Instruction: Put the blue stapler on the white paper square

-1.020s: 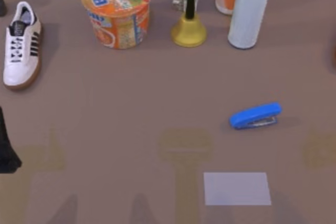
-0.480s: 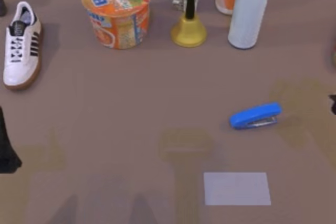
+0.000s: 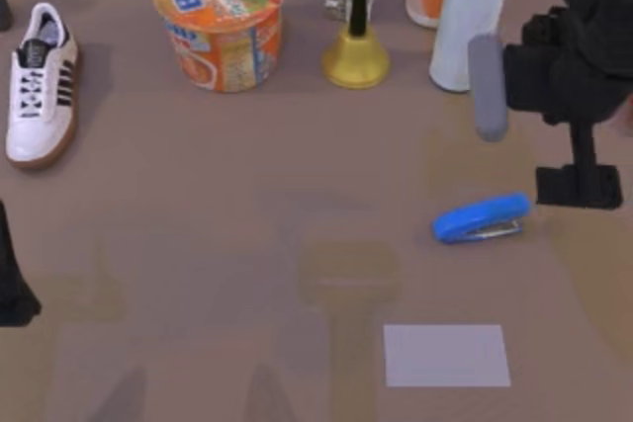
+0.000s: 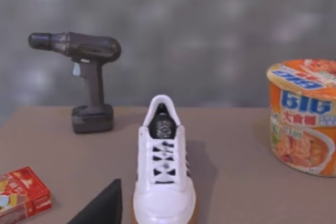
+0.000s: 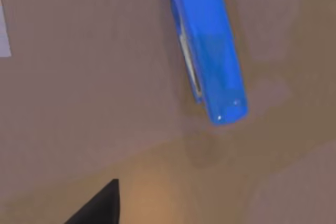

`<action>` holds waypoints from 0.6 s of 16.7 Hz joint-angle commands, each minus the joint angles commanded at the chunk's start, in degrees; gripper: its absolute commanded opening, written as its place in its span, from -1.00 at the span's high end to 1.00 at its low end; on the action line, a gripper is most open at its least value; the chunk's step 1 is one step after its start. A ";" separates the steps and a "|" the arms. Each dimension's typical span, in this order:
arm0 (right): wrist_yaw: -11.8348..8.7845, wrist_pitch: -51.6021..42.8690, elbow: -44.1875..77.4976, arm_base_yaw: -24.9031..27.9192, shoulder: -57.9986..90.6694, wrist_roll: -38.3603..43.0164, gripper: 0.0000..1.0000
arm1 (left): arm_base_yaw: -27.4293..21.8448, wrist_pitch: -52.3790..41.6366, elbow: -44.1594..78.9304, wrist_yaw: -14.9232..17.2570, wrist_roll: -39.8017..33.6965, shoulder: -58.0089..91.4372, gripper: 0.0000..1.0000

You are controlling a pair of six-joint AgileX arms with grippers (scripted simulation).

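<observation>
Matte black, blocky right arm (image 3: 579,56) with one rounded grey cylinder; black left arm (image 3: 12,284).

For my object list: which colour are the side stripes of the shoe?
Black stripes on the white shoe, clearest in the top view.

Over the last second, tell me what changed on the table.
The right arm swung in from the top view's right edge; its hand now hangs just right of the blue stapler, not touching it. The stapler, the white paper square and the parked left arm stayed put.
</observation>
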 joint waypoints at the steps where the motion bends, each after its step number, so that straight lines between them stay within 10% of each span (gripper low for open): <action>1: 0.03 -2.19 3.22 0.78 3.79 -2.38 -1.00 | 0.00 0.00 0.00 0.00 0.00 0.00 -1.00; 10: 0.14 -9.53 14.44 3.52 16.24 -10.55 -1.00 | 0.00 0.00 0.00 0.00 0.00 0.00 -1.00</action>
